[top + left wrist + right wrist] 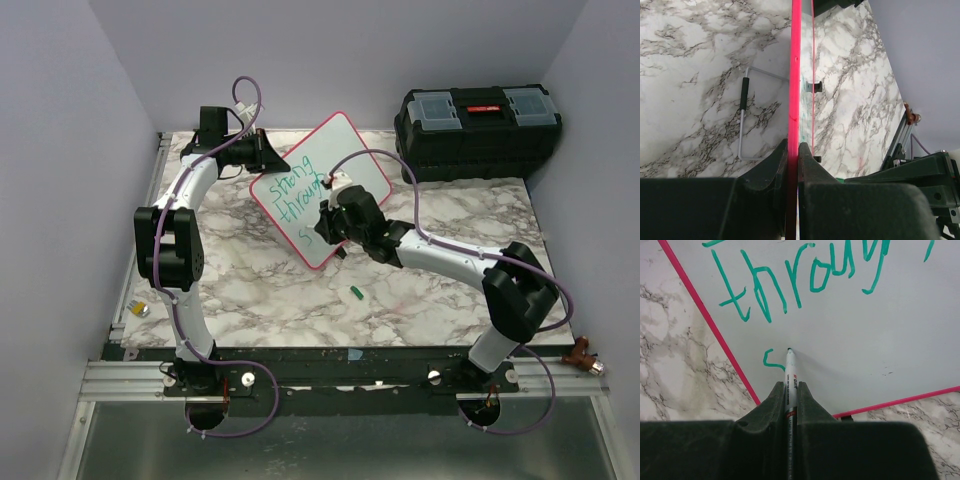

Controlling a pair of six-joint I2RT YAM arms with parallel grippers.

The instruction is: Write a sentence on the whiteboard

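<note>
**A:** The left hand [793, 146] pinches the whiteboard's [345, 140] pink edge and holds it tilted. What helps now?

**B:** Hold it steady. The right hand [790, 387] grips the marker [790, 367]. Its tip touches the board beside the "s" in the sentence [297, 195]. Press softly.

**A:** And around?

**B:** A marble surface [250, 290], a green cap [356, 293], a black toolbox [478, 125] and pale walls.

The whiteboard [318, 190] stands at a tilt across the centre of the frame and blocks passage there. The left gripper [272, 160] pinches its upper-left edge. The right gripper [328, 222], closed on a marker [790, 365], crowds the board's lower corner. The black toolbox [478, 118] fills the upper right. The marble table [450, 210] lies open at centre right and along the lower middle, save a small green cap [356, 293]. The left arm [175, 240] takes up the left strip, close to the wall.
</note>
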